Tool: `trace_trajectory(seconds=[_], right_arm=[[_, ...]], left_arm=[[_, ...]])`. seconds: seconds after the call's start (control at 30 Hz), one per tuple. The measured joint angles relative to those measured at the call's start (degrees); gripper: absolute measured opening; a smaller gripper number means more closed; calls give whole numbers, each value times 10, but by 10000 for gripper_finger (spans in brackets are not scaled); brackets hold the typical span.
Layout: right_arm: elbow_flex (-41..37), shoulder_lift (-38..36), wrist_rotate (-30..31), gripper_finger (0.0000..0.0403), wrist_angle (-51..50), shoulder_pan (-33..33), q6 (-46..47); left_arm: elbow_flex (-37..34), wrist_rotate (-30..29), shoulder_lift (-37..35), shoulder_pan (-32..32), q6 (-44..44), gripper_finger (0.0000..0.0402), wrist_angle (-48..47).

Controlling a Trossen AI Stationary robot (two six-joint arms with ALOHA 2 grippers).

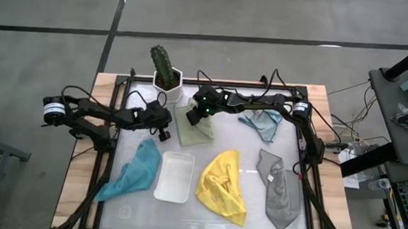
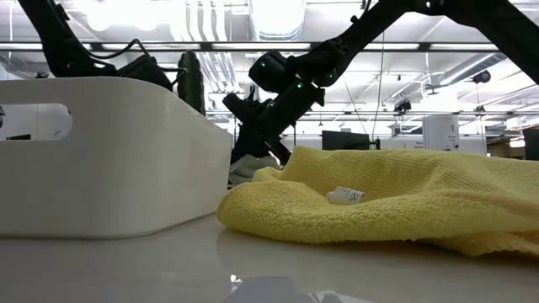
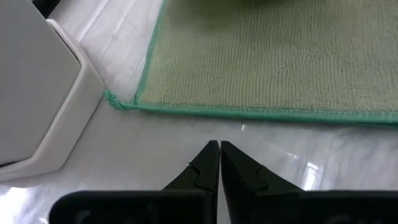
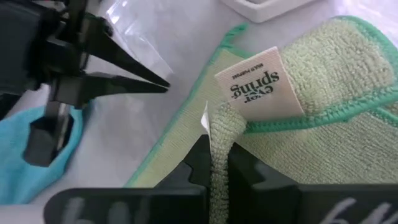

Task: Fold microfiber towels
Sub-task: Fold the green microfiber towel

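Right gripper pinches a corner of the soft, limp pale green towel near the cactus pot, probably best gripped by edges; left gripper shut, empty, beside it.

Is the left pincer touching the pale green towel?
Apart. The left wrist view shows bare table between the shut left pincer and the pale green towel.
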Motion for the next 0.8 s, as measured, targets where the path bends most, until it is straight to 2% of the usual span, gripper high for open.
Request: trace_trajectory(seconds=[0.2, 0.6, 0.8], right_arm=[[0, 10, -1, 23, 14, 6, -6], [0, 16, -1, 165, 34, 15, -6], [0, 15, -6, 205, 51, 34, -10]], left_arm=[[-8, 0, 15, 0, -1, 1, 42], [-6, 1, 28, 0, -15, 1, 50], [-7, 1, 28, 0, -16, 1, 50]])
